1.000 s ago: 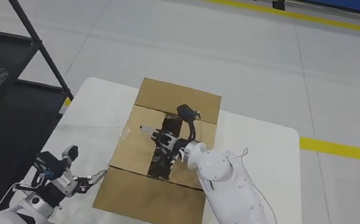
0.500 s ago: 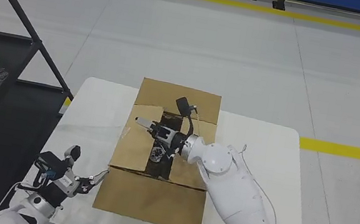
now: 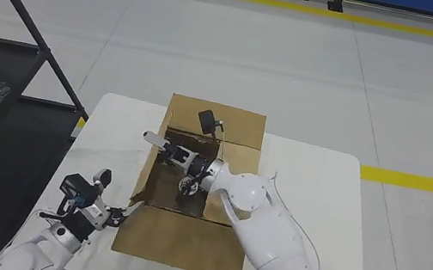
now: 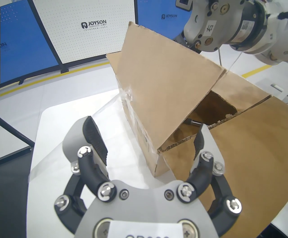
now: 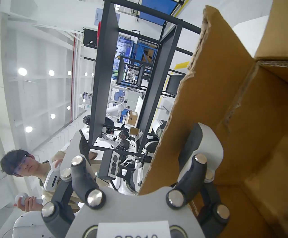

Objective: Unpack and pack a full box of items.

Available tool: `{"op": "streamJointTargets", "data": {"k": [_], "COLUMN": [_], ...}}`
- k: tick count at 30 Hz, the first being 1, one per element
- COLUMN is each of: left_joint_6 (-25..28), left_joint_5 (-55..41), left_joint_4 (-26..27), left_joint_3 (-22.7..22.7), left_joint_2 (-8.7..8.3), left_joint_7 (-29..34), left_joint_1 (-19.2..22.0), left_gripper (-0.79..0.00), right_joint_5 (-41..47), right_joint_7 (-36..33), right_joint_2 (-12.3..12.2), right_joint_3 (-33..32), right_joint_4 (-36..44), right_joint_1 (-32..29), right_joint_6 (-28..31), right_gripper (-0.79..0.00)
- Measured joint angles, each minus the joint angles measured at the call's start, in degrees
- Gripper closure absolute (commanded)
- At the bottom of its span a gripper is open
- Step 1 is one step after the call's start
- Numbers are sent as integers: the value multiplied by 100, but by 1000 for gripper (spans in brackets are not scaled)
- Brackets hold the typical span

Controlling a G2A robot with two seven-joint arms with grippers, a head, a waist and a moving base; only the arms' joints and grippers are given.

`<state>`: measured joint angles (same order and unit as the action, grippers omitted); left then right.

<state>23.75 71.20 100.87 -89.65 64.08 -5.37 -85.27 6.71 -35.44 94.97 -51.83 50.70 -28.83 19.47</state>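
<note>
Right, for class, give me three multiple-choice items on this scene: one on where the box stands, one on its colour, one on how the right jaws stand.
1. Where does the box stand? A on the floor; B on the table; C on a shelf.
2. What colour is the box? A blue; B white; C brown.
3. How do the right jaws stand? A open, astride a raised flap; B shut on a bottle; C shut on nothing.
Key: 1 B, white table shows around it; 2 C, plain cardboard; 3 A, the flap's edge runs through their wide gap.
</note>
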Motion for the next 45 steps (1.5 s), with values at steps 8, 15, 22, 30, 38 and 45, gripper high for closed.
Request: {"op": "streamJointTargets", "data": {"k": [8,15,22,30,38,45], "left_joint_6": [-332,-564,-740,-839,-700,-664], "left_joint_5": [-369,-815,-815,-722,-629,-621], "left_joint_4": [35,-18,-102,-342,-710,-918], "left_joint_3": [-84,-371,-687,-712,-542,-448], "left_joint_2": [30,40,26,28,28,33], "left_joint_7": [-83,-86,-33,279,612,725], "left_joint_1": [41,-49,-228,-270,-3,207], "left_gripper": [-785,-785,-785,-785,-785,-785], "right_joint_5": [90,127,147,-107,-498,-640], "right_joint_7": [60,-192,-432,-647,-760,-716], "right_joint_2": [142,187,83,-252,-565,-721], "right_joint_3": [238,285,-1,-755,-1525,-1934], "right_joint_4": [-26,-136,54,1134,2717,3561], "right_joint_1": [-7,48,-66,-773,-1828,-2473], "right_joint_6": [420,582,812,930,799,792], "right_gripper": [-785,-785,-785,-785,-785,-785]}}
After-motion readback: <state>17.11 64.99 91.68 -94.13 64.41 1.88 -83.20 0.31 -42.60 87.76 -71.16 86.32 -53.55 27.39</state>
